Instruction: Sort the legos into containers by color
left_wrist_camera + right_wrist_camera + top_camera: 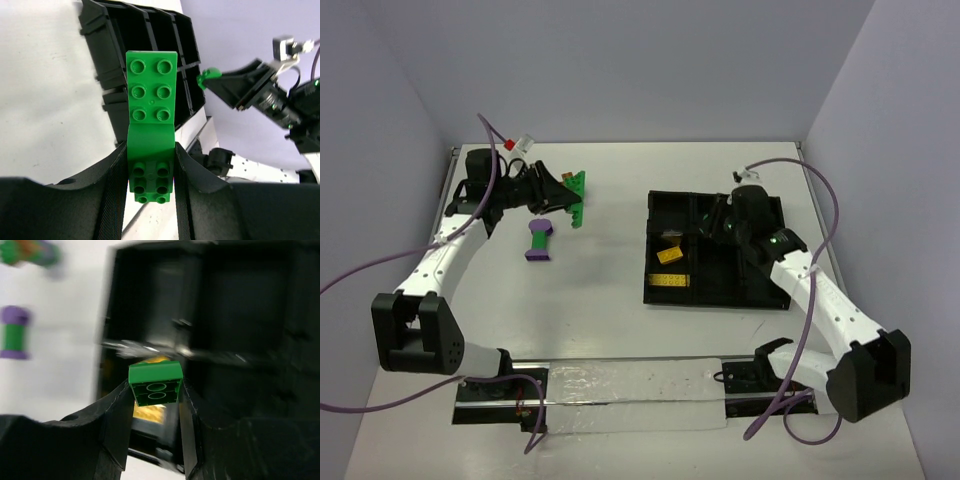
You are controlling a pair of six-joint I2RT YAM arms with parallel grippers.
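1. The left gripper (558, 196) is left of the table's centre, its jaws clamped on a long green brick (151, 100). The brick is off the table and sticks out past the fingertips, studs toward the wrist camera.
2. Just beside it, a purple-and-green cluster (539, 240) lies on the table, touching neither arm.
3. Right of centre sits the black tray (649, 250). Its left column holds a tilted yellow brick (669, 253) and, nearer the arms, a flat yellow brick (671, 281).
4. The right gripper (155, 396) hangs above the tray, jaws pinched on a small green brick (155, 382). The view below it is blurred.
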